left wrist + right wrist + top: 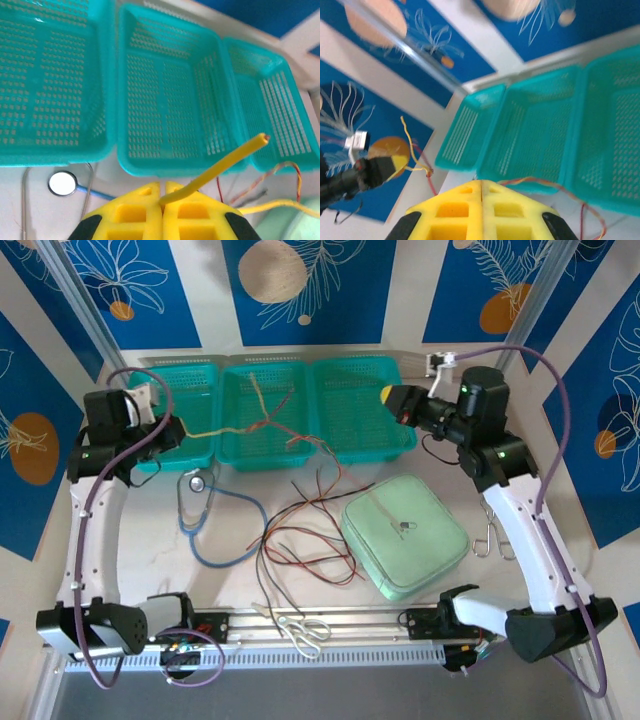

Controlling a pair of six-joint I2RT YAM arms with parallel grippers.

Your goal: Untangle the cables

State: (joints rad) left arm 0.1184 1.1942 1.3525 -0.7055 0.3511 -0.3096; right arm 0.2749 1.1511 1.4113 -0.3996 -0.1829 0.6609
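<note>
My left gripper (178,430) (162,195) hangs by the left basket, shut on a yellow cable (215,430) (225,162). The cable's short free end sticks up past the fingers. Its long run stretches right into the middle basket (270,462), where it knots with tan and red strands (262,405). More red and black cables (300,540) lie tangled on the table in front of the baskets. My right gripper (388,396) (481,184) is raised over the right basket (400,445), fingers pressed together with nothing seen between them. A red-tan strand (545,182) runs beyond its tips.
A blue stethoscope (205,530) lies on the table at the left, its disc (62,182) near my left fingers. A mint pouch (405,530) sits right of the tangle. Scissors (300,625) lie at the near rail, and metal hooks (490,540) at the right.
</note>
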